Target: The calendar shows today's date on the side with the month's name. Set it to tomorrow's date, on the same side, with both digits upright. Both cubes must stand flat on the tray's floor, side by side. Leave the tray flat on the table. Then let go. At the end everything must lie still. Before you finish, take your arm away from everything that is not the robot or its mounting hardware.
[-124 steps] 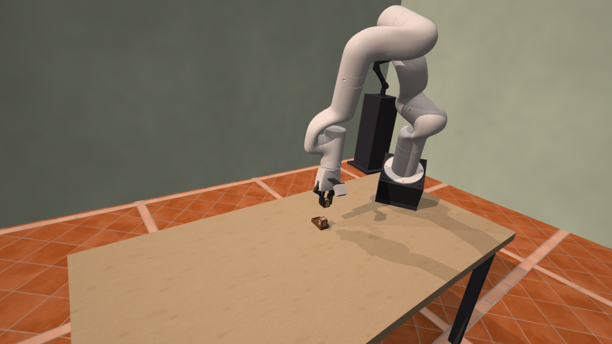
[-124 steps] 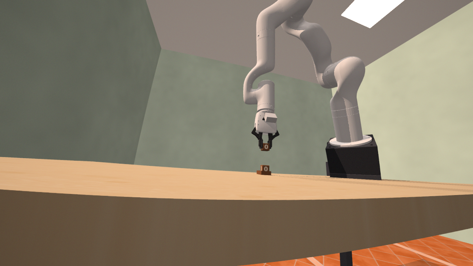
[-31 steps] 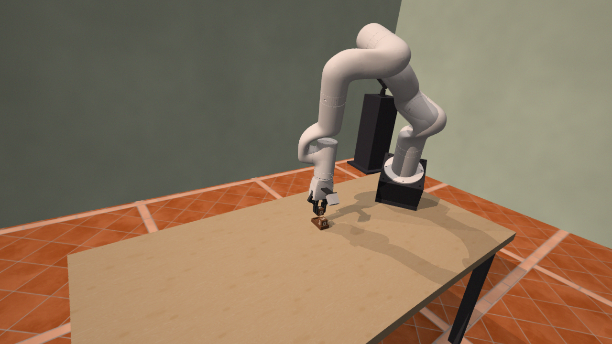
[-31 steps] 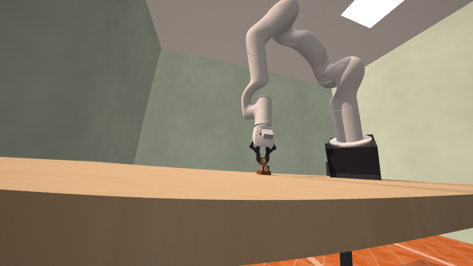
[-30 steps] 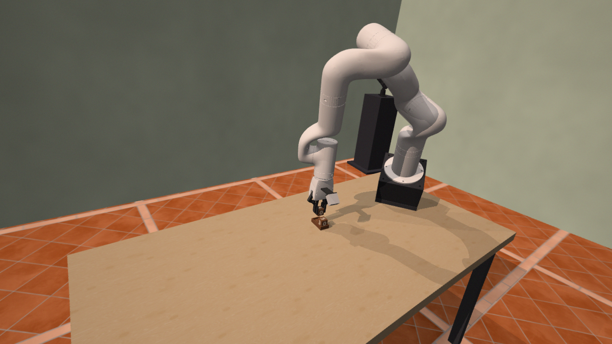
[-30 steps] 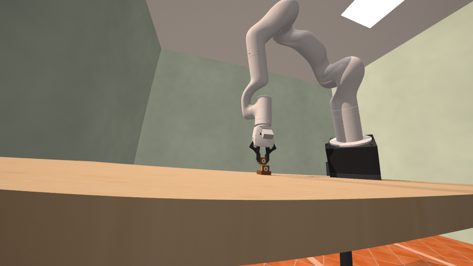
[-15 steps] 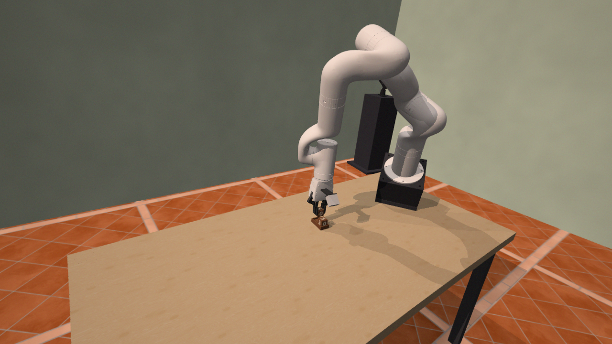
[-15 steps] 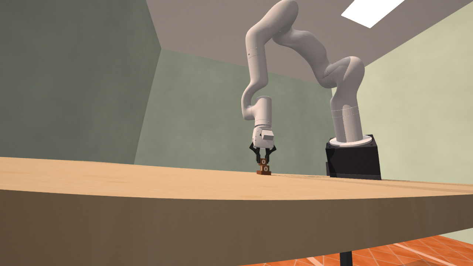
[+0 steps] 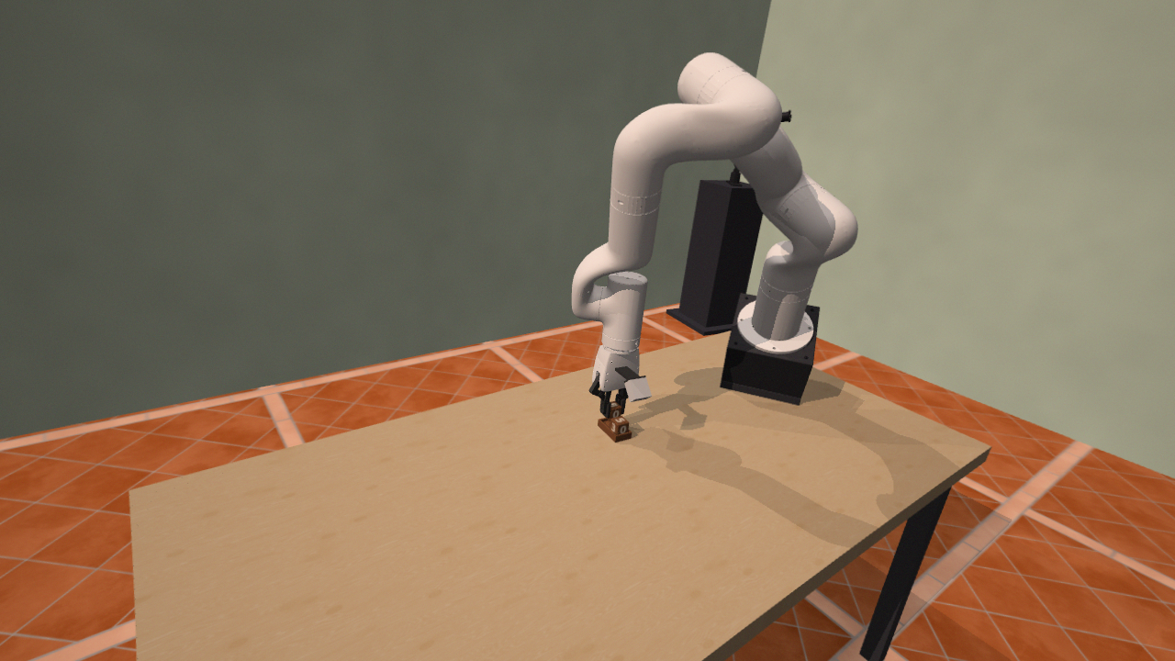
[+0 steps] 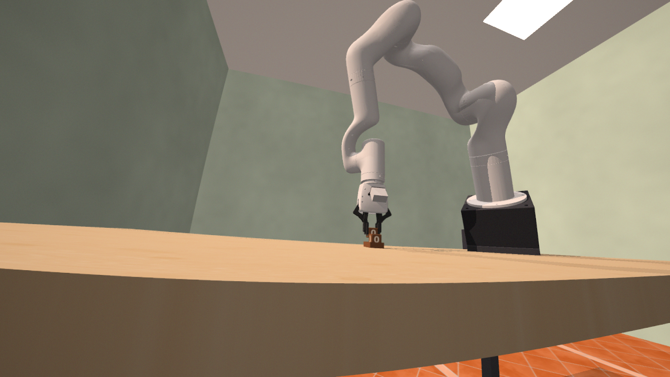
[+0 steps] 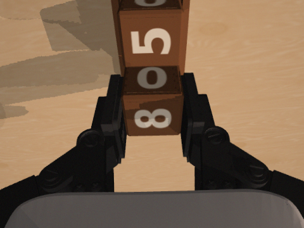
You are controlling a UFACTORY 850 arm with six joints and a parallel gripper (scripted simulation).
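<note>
My gripper (image 9: 613,410) (image 10: 372,232) (image 11: 152,92) is shut on a brown wooden cube (image 9: 614,411) (image 10: 372,231) (image 11: 152,123). This cube shows an 8, turned sideways, on top in the wrist view, and an upright 0 on one side. It hangs a little above one end of the tray (image 10: 368,244) (image 11: 186,35), level, behind the second cube. The second cube (image 9: 621,427) (image 10: 376,239) (image 11: 152,58) sits in the other end with a sideways 5 on top and a 0 on the same side. The tray's floor and the held cube's underside are hidden.
The tray rests on the wooden table (image 9: 369,509) (image 10: 234,262). The arm's black base block (image 9: 764,369) (image 10: 501,229) stands at the table's far end. A dark pillar (image 9: 719,254) stands behind the table.
</note>
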